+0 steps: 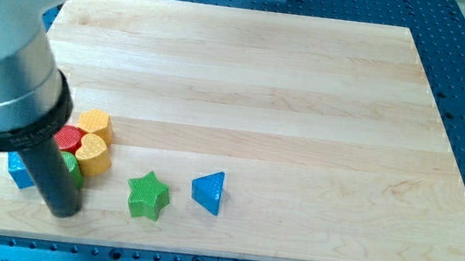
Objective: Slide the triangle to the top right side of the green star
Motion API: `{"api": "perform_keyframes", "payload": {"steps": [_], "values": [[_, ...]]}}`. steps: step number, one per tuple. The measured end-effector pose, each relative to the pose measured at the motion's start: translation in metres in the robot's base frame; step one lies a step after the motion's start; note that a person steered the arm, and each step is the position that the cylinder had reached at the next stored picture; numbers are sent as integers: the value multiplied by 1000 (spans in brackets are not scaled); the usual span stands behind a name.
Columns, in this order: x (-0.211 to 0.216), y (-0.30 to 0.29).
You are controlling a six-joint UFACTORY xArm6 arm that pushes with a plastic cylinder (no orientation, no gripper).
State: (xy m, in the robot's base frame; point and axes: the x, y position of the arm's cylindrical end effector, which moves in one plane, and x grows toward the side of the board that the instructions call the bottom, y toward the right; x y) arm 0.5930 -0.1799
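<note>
At the lower left of the frame, my tip (62, 213) is being held beside a cluster of yellow blocks (94, 139), a red block (67, 138), a partly hidden green block (73, 168) and a blue block (20, 170). No fingers are fitted, so nothing is being held. The green star (148, 195) is sitting lower centre, with the blue triangle (209, 190) just to its right on the bench (264, 81). The approach is judged under way; next, the triangle is needing a nudge upward. No containers are being shown.

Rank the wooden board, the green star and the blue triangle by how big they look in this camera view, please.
1. Wooden board, by far the largest.
2. and 3. Green star and blue triangle: these look about alike, the star perhaps slightly wider, too close to rank. They sit side by side near the view's bottom, so nearness hardly separates them.
</note>
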Motion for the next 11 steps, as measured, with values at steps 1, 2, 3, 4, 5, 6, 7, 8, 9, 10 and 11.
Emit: {"api": "perform_keyframes", "payload": {"steps": [1, 2, 3, 4, 5, 6, 7, 8, 9, 10, 11], "values": [[0, -4], [14, 2], [25, 41], [21, 76], [15, 112], [1, 139], [-18, 145], [-25, 153], [-27, 164], [-29, 175], [-30, 189]]}}
